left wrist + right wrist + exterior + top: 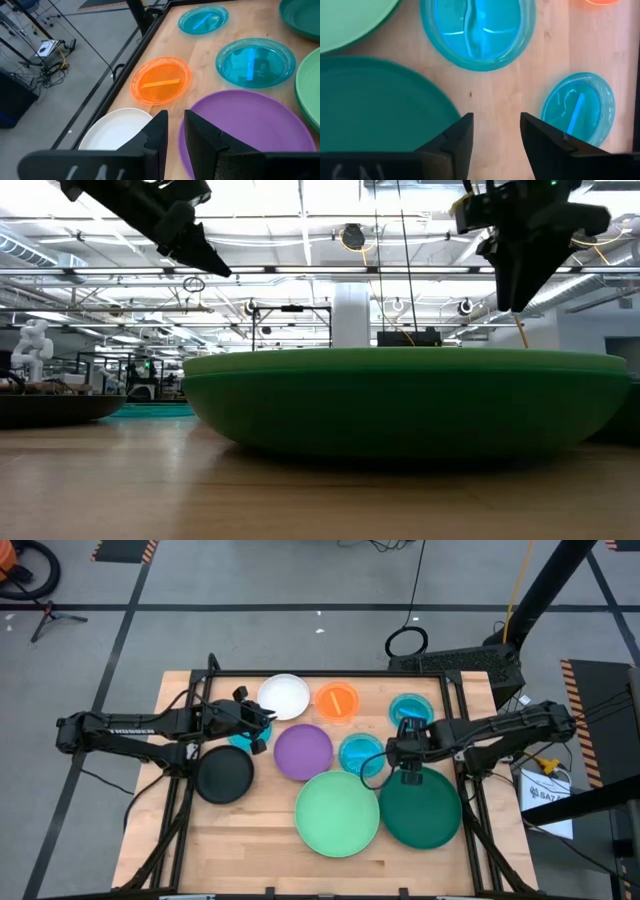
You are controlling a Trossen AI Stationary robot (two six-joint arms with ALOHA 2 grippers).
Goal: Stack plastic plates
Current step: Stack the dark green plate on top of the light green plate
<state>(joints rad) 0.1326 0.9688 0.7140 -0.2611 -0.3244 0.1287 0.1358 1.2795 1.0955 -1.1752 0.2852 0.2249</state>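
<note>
Several round plates lie flat and apart on the wooden table. Along the far side are the white plate (284, 695), the orange plate (338, 700) and a cyan plate (410, 710). A second cyan plate (360, 752) and the purple plate (303, 752) lie mid-table. Nearer lie the black plate (224, 775), the light green plate (337, 812) and the dark green plate (420, 805). My left gripper (262, 723) (176, 117) hovers between the white and purple plates, its fingers a narrow gap apart. A third cyan plate (243, 738) lies partly hidden under it. My right gripper (402, 745) (496, 120) is open above bare wood, beside the dark green plate's far rim.
Bare wood stretches along the table's near edge (250, 860) and in the near left corner. A black frame rail runs along the far edge (150, 30). In the low view both grippers hang well above the plates, and a large green plate (400, 400) fills the foreground.
</note>
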